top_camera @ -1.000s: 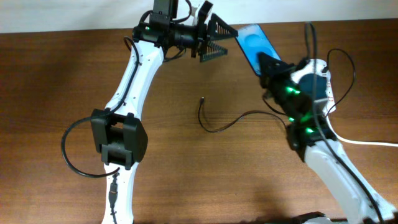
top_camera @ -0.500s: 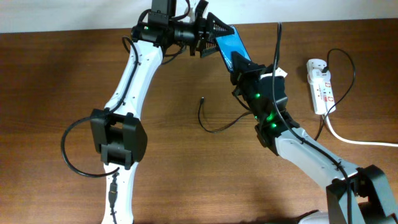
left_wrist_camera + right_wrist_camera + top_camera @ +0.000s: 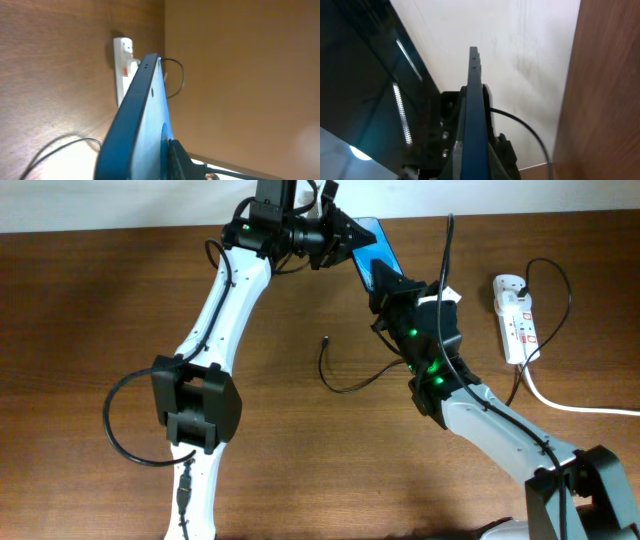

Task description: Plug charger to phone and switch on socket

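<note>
Brown wooden table (image 3: 100,300). Right gripper (image 3: 388,280) clamped on lower end of phone (image 3: 372,248), held tilted off the table at the far side. Left gripper (image 3: 345,235) at phone's upper end, its fingers are gripping. Socket (image 3: 516,320) lies flat far right. Charger (image 3: 348,389) curls mid-table, tip apart from phone

Pinching the phone (image 3: 372,244): left gripper (image 3: 345,235) from its left, right gripper (image 3: 388,280) from its near right. In front of the phone, the charger (image 3: 323,365); well to its right, the socket (image 3: 515,315).
</note>
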### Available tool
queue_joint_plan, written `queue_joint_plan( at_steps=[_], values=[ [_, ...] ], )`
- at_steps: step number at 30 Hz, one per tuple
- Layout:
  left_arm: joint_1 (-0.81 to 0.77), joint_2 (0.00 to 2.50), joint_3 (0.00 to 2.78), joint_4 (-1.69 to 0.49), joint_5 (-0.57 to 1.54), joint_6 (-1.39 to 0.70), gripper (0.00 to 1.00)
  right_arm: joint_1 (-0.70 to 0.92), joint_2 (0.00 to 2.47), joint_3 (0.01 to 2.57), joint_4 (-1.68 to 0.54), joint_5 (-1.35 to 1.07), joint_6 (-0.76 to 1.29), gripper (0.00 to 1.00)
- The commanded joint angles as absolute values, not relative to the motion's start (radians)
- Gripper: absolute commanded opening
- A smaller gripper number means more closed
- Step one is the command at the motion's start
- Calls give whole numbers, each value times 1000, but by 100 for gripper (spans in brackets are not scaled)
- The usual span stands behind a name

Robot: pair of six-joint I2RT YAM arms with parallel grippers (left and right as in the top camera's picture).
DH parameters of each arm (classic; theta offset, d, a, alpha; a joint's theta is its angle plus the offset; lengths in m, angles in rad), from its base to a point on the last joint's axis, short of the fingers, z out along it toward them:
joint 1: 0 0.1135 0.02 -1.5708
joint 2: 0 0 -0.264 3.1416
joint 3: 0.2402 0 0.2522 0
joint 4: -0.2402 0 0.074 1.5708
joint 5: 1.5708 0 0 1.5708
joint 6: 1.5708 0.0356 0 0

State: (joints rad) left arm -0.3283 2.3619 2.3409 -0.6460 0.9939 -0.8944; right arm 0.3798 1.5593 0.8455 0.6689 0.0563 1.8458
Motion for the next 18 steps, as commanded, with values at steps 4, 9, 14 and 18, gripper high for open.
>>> queue_joint_plan(
  at_steps=[4, 9, 14, 18],
  values=[
    [-333, 2341, 2349, -645, 968, -840, 0, 393, 1562, 870, 669, 27, 1792, 4],
    [-327, 2341, 2349, -645, 968, -840, 0, 392, 1562, 870, 669, 27, 1792, 22],
    [-278, 2341, 2349, -688, 971, -831, 0, 379, 1562, 870, 614, 30, 1787, 51],
    [-204, 2341, 2349, -791, 972, -727, 0, 325, 1561, 870, 504, -6, 1633, 82]
  ],
)
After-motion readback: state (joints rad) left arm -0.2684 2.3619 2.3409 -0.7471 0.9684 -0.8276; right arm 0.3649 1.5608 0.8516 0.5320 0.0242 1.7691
